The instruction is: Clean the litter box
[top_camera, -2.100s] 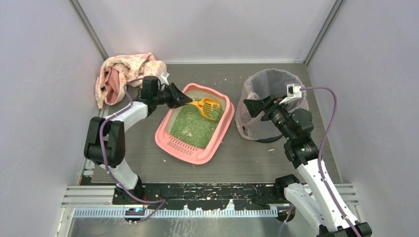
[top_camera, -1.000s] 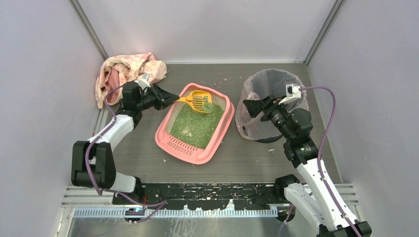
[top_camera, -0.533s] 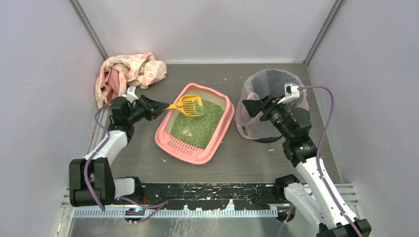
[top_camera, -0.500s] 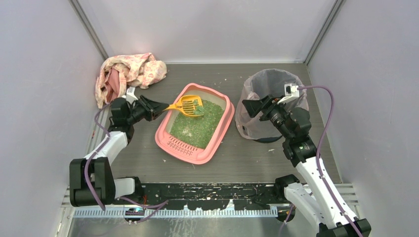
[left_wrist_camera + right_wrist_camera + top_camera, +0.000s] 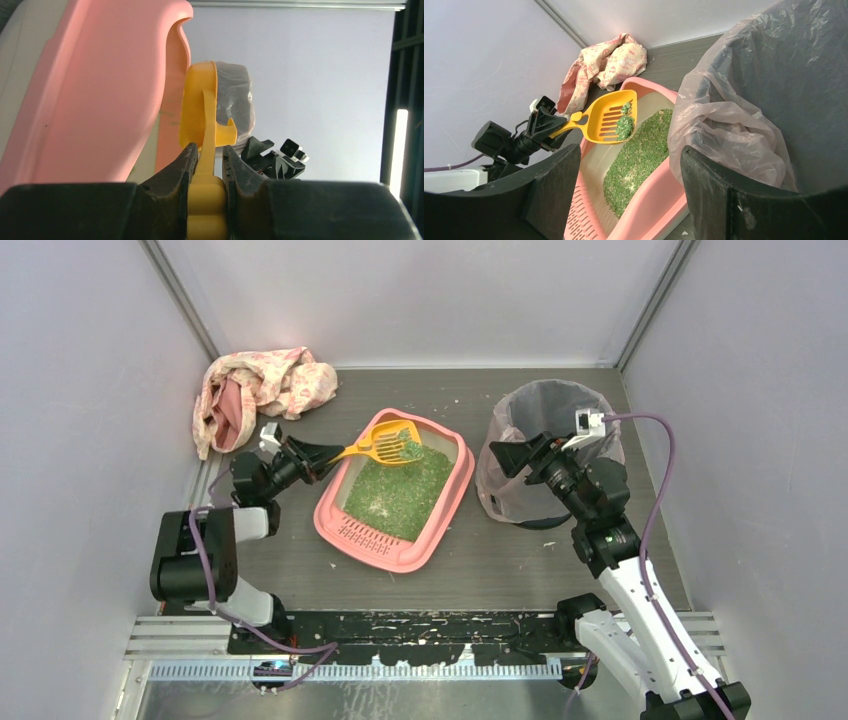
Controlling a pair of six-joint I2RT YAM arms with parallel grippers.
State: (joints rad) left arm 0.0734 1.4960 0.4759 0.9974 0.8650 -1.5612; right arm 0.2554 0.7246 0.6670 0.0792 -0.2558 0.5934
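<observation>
The pink litter box [image 5: 340, 527] lies mid-table with green granules [image 5: 395, 490] inside; it also shows in the right wrist view [image 5: 659, 200] and the left wrist view [image 5: 90, 90]. My left gripper [image 5: 322, 456] is shut on the handle of a yellow slotted scoop [image 5: 385, 447], held lifted over the box's far left end with a clump of green granules [image 5: 625, 125] in it. In the left wrist view the scoop [image 5: 205, 130] sits edge-on between my fingers [image 5: 172, 182]. My right gripper [image 5: 512, 455] is open and empty beside the bin [image 5: 560, 410].
A dark round bin [image 5: 774, 75] lined with a translucent pinkish bag stands right of the box. A crumpled pink-patterned cloth [image 5: 262, 385] lies at the back left corner. Stray crumbs dot the table [image 5: 520, 570].
My left arm has drawn back toward the left and raised the scoop out of the granules, carrying a clump. The right arm has not moved.
</observation>
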